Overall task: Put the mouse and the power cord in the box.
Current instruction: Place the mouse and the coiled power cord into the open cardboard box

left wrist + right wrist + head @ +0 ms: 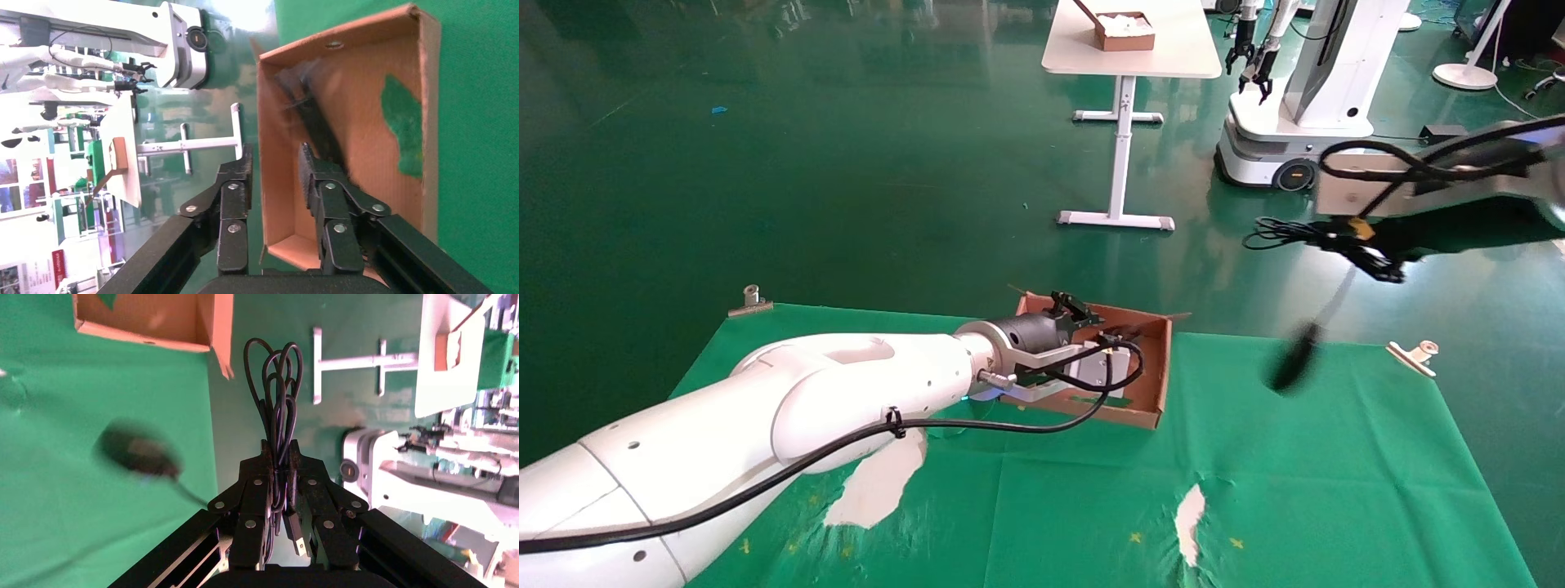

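- Small black oval mouse point(1294, 357): a blurred shape hanging on its thin wire above the green cloth point(1254, 490), well right of the shallow brown cardboard box point(1148, 384).
- Box: much hidden by the left arm; a dark blurred thing lies inside, not identifiable.
- Left gripper point(275, 184): jaws apart, above the box, gripping nothing.
- Right gripper point(280, 471): clamped on the mouse's coiled wire, raised beyond the box's right side.

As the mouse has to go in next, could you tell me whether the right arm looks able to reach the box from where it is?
Probably yes: the right hand dangles the mouse by its cable beside the open-topped box, and the left hand is above the box.
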